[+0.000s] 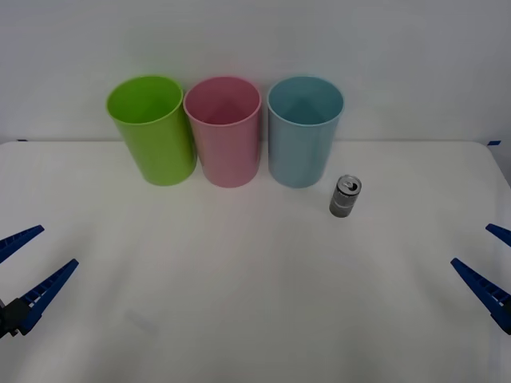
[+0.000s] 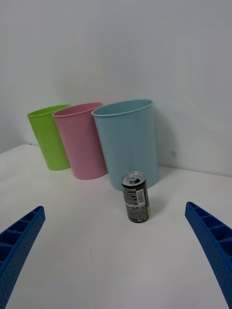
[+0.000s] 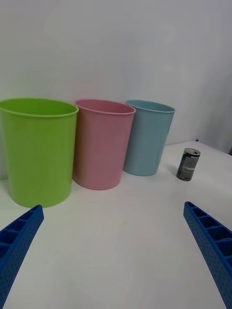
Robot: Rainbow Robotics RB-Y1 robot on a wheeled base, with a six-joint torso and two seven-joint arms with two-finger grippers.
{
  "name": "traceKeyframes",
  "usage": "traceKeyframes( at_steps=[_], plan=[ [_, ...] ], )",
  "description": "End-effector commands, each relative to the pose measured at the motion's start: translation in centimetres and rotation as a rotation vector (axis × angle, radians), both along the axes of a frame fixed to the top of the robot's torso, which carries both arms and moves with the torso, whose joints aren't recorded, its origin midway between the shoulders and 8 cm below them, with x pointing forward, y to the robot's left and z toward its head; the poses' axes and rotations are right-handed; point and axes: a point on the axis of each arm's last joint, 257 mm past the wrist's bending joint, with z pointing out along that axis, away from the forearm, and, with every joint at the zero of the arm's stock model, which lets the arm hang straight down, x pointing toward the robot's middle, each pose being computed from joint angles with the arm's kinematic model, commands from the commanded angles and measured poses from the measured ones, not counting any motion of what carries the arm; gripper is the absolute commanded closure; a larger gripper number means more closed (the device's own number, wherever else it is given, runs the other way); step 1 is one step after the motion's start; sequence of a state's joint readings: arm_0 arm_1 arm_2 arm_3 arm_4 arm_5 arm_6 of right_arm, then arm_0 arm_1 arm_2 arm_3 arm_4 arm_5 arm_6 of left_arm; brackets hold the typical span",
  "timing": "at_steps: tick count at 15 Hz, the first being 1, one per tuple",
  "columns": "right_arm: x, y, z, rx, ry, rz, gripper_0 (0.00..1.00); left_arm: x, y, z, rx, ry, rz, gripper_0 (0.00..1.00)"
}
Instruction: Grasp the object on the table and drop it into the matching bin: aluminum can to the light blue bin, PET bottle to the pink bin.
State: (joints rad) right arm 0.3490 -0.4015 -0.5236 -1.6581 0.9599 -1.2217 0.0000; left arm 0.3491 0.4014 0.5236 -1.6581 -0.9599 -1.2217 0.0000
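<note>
While spread wide, right gripper (image 1: 489, 270) well short of upright aluminum can (image 1: 345, 196): reach forward and inward, straddle its midbody, avoid light blue bin (image 1: 304, 132) just beyond. Left gripper (image 1: 25, 265) parked, spread.

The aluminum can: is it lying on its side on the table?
No, the aluminum can stands upright on the table, pull-tab top up, just in front of the light blue bin.

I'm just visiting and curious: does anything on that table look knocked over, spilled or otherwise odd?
Nothing stands out. The lime green plastic bin, pink plastic bin and light blue plastic bin stand upright in a row on the white table, and the small silver-grey metal can stands upright near the blue one.
</note>
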Motion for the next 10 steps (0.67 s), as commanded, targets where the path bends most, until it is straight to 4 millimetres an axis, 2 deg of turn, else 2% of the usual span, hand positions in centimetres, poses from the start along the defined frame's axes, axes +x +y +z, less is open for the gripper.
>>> traceKeyframes(
  at_steps=[1, 6, 10],
  plan=[
    [0.0, 0.0, 0.0, 0.000, 0.000, 0.000, 0.00, 0.0, 0.0, 0.0, 0.000, 0.000, 0.000, 0.00],
    [0.8, 1.4, 0.4, 0.042, -0.018, 0.006, 0.00, 0.0, 0.0, 0.0, 0.000, 0.000, 0.000, 0.00],
    [2.3, 2.3, -0.5, 0.045, -0.001, -0.021, 0.00, 0.0, 0.0, 0.0, 0.000, 0.000, 0.000, 0.00]
  ],
)
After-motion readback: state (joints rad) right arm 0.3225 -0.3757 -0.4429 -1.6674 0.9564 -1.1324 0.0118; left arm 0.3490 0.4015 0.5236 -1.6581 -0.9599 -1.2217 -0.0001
